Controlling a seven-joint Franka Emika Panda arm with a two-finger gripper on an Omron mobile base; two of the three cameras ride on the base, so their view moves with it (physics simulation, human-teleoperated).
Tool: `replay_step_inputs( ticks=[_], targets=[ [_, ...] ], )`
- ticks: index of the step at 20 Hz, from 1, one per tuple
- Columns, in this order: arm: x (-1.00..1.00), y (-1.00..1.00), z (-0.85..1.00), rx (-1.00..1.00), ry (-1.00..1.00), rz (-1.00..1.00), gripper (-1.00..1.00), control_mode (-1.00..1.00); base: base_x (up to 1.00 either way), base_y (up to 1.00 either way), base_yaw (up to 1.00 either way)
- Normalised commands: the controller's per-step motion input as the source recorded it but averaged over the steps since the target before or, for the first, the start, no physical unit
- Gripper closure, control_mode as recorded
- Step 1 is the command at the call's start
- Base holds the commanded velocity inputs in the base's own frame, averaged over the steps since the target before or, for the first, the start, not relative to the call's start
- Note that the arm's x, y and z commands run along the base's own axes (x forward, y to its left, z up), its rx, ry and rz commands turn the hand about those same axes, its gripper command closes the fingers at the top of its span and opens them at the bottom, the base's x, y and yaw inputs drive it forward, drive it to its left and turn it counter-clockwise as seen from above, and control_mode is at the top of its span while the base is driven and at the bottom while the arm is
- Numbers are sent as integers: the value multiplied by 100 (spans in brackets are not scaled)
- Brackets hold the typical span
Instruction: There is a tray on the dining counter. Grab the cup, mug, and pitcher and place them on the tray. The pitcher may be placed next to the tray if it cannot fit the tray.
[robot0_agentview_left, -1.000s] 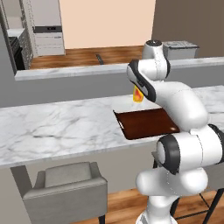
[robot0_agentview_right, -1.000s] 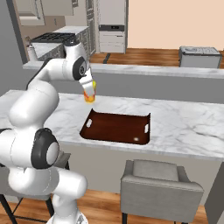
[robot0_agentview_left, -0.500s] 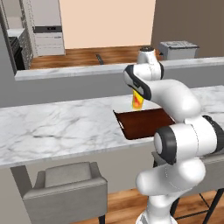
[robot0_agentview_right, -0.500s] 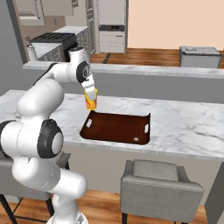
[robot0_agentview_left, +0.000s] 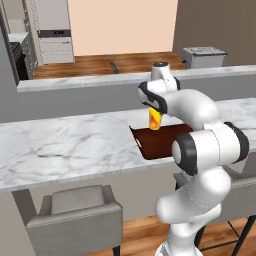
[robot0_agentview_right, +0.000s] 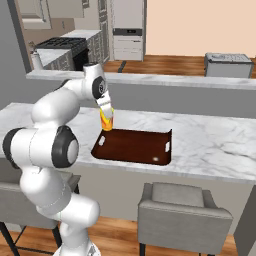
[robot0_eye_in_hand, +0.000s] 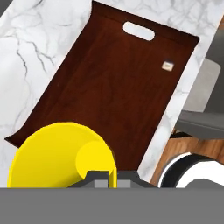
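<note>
Above the near left end of the tray (robot0_agentview_right: 132, 146) on the dining counter (robot0_agentview_right: 210, 137), the gripper (robot0_agentview_right: 105, 111) carries the cup (robot0_agentview_right: 106, 121), its jaws pinched tight on the yellow rim with one finger apparently inside the mouth and one outside. The cup hangs clear of the tray floor, over the end nearest the arm, in both base views; in the hand view its open yellow mouth (robot0_eye_in_hand: 61, 155) sits over the tray's lower corner, with bare wood (robot0_eye_in_hand: 118, 87) stretching away toward the white handle slot.

The risk, judged from here, lies in the release. The cup hangs nearly upright, its long axis close to vertical, mouth up toward the hand and base down toward the tray (robot0_agentview_left: 165, 140). Let go at this height, it could land on an edge and topple or roll along the tray. It also hovers close to the upturned short end, so a descent slightly off line could catch the base on that raised lip or set it half on the marble. A thin rim grip may let the cup swing as the arm slows. Lowering it well inside the lip looks the safer course
</note>
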Motion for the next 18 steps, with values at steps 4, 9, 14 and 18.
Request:
replay_step_inputs(
  ticks=[4, 9, 14, 18],
  targets=[
    [38, 0, -48, 0, 0, 0, 100, -100, 0, 0, 0],
    [33, 0, -43, 0, 0, 0, 100, -100, 0, 0, 0],
    [38, 0, -33, 0, 0, 0, 100, -100, 0, 0, 0],
    [33, 0, -26, 0, 1, 0, 100, -100, 0, 0, 0]
  ],
)
